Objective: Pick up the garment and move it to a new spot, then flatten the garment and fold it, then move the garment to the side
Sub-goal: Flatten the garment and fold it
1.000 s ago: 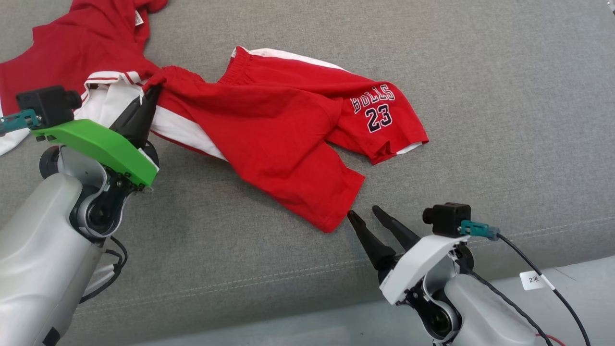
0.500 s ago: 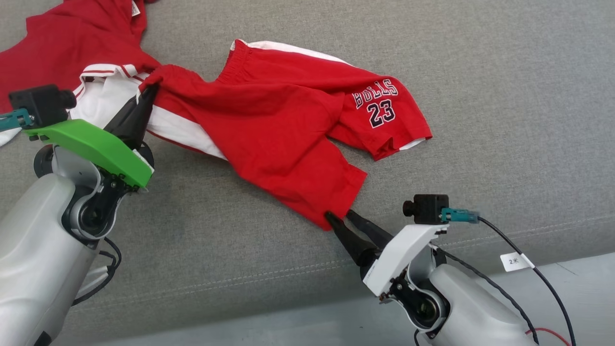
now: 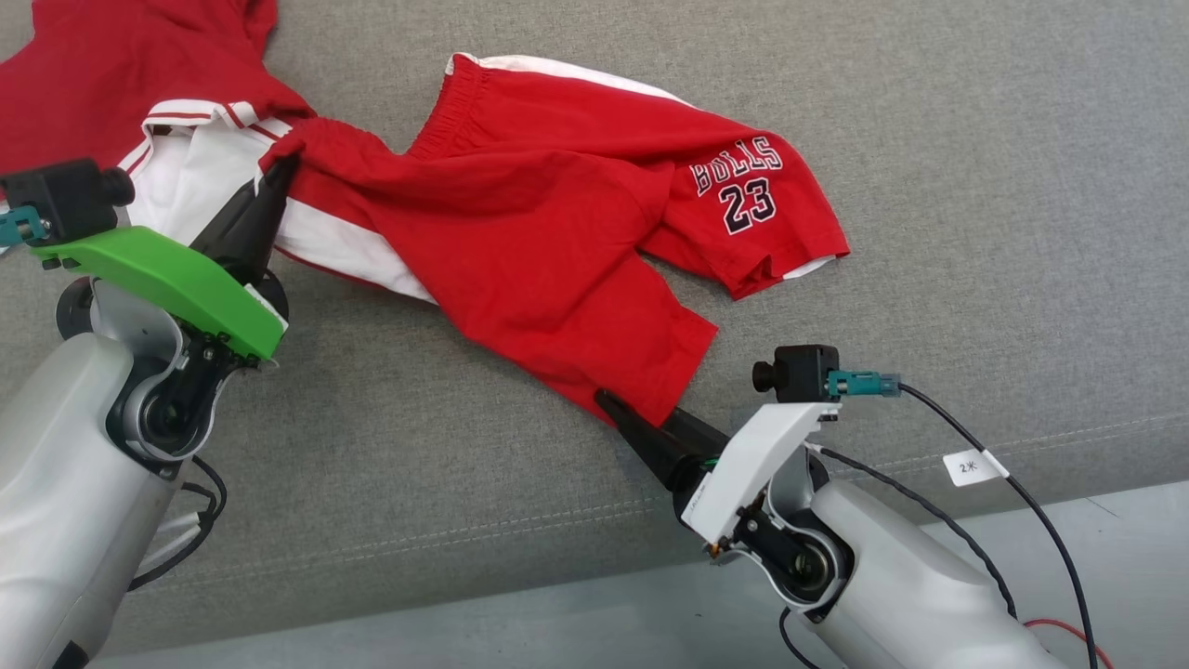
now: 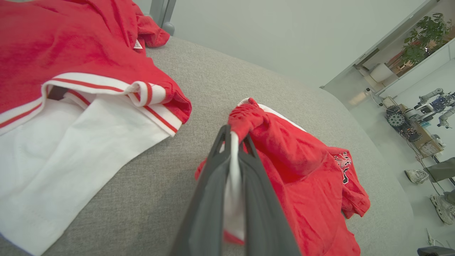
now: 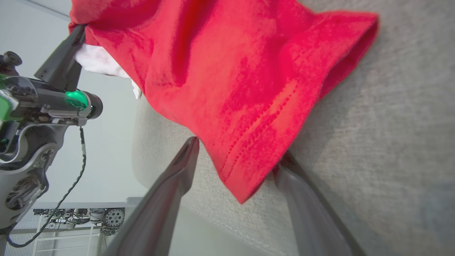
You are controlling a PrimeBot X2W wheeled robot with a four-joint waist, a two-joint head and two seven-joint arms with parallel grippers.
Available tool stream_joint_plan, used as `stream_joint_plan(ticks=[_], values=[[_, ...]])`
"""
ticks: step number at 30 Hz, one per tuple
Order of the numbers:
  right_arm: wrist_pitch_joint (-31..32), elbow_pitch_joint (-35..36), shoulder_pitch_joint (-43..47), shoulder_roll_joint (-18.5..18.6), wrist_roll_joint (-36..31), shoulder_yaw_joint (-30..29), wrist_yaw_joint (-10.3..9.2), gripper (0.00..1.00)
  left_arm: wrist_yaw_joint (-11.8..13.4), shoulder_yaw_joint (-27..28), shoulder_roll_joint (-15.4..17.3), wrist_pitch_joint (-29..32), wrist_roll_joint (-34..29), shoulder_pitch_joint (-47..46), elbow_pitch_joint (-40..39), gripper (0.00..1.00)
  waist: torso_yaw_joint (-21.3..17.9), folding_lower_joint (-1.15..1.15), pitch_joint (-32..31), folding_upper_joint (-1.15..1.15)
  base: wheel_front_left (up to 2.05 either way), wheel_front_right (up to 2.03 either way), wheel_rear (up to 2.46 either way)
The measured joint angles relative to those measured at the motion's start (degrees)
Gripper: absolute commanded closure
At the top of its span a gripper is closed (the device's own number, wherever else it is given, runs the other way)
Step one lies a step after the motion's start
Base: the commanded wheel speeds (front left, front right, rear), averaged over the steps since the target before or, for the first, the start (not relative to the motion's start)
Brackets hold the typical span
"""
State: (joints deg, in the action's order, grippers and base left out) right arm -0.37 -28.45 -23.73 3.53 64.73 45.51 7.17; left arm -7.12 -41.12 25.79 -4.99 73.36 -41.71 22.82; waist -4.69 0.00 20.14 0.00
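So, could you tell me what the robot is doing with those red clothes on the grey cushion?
The robot is working on the red basketball shorts with white side stripes, which lie crumpled on the grey fabric cushion. Its left gripper is shut on a waistband corner. The right gripper is open, with its fingers on either side of a leg hem corner, not yet gripping. A second red and white garment lies at the far left.
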Motion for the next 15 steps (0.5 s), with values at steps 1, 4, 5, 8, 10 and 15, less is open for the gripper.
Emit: stream_joint_plan(ticks=[1,4,5,8,10,15], values=[[-0.01,-0.04,-0.33,0.05,0.59,0.32,0.0,0.0,0.0,0.0,0.09,0.0,0.0,0.0,-0.05,1.0,0.01,0.0,0.05,0.0,0.0,0.0,0.0],[-0.4,0.04,-1.27,0.03,1.9,1.44,-0.01,0.0,0.0,0.0,0.14,0.0,0.01,0.0,-0.14,1.0,0.05,0.0,0.15,0.0,0.0,0.0,0.0],[-0.73,0.07,-1.65,0.02,1.93,1.69,-0.01,0.51,0.0,0.0,0.16,0.0,0.01,0.0,-0.16,1.0,0.06,0.0,0.17,0.0,0.0,0.0,0.0],[-1.99,0.05,-2.85,0.09,2.35,2.22,-0.04,1.0,0.0,0.01,0.27,-0.01,0.04,0.0,-0.2,1.0,0.07,0.0,0.19,0.0,0.0,0.0,0.0],[-3.24,-0.07,-3.64,0.03,2.32,2.38,-0.04,1.0,0.0,0.01,0.34,-0.02,0.09,0.0,-0.2,1.0,0.06,0.0,0.16,0.0,0.0,0.0,0.0],[-6.33,-1.1,-4.92,0.07,2.29,2.19,-0.04,1.0,0.0,0.0,0.38,-0.19,0.45,0.05,-0.03,1.0,-0.04,0.0,-0.34,0.0,0.0,0.0,0.0]])
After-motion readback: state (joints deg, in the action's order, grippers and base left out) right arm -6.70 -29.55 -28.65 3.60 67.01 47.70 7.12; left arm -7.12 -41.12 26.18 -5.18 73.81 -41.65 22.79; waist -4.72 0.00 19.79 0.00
